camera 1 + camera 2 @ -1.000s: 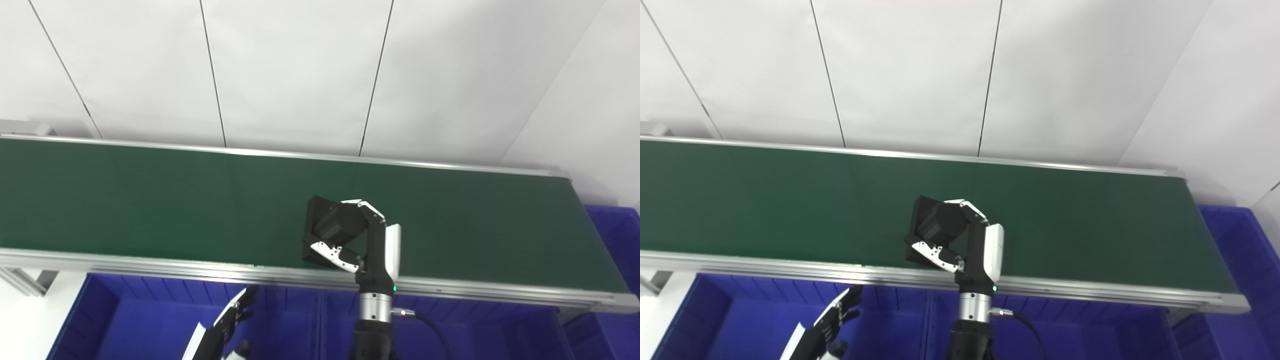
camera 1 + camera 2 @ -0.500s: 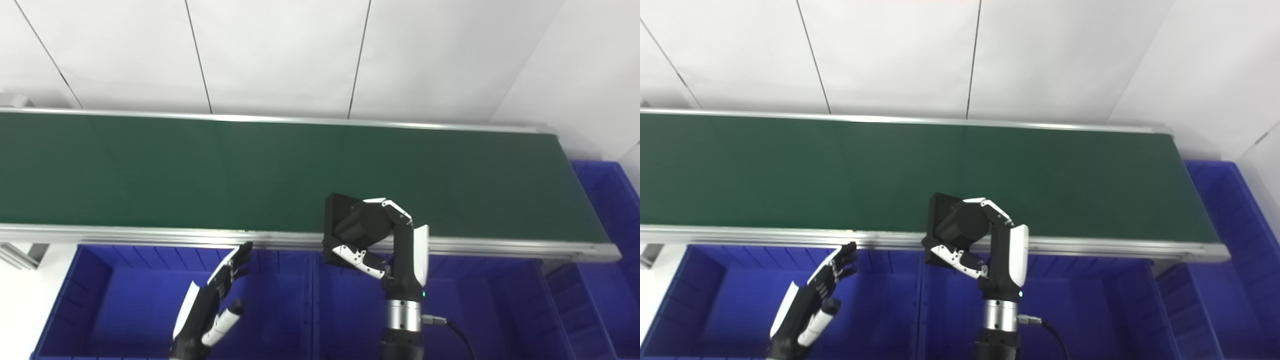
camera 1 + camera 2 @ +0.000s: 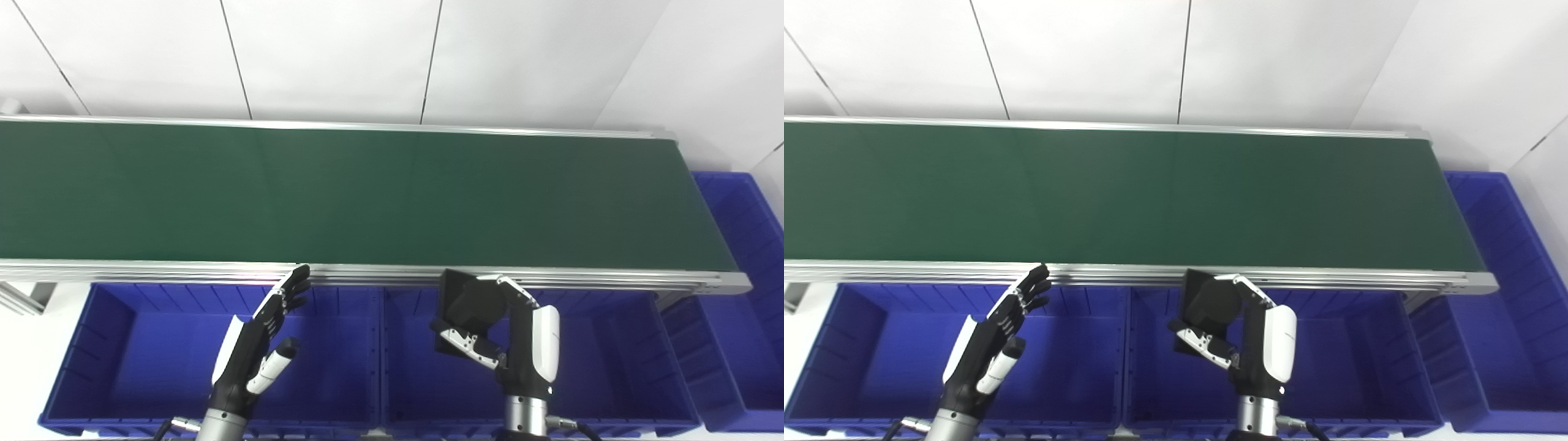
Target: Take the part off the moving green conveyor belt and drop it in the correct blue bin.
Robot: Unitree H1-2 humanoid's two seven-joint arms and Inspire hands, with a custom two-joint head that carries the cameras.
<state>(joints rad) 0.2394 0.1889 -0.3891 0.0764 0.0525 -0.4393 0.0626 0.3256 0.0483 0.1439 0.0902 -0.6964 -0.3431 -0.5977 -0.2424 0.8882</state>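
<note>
The right hand (image 3: 511, 343) is wrapped around the black part (image 3: 468, 306), fingers over its top and thumb underneath, holding it in the air above the middle blue bin (image 3: 612, 343), just in front of the belt's near rail. The part looks rigid and blocky, likely fairly heavy with smooth faces, so a grip across its flat sides seems safest. The left hand (image 3: 257, 343) hovers empty, fingers spread, over the left bin (image 3: 122, 343). The green conveyor belt (image 3: 306, 190) carries nothing.
</note>
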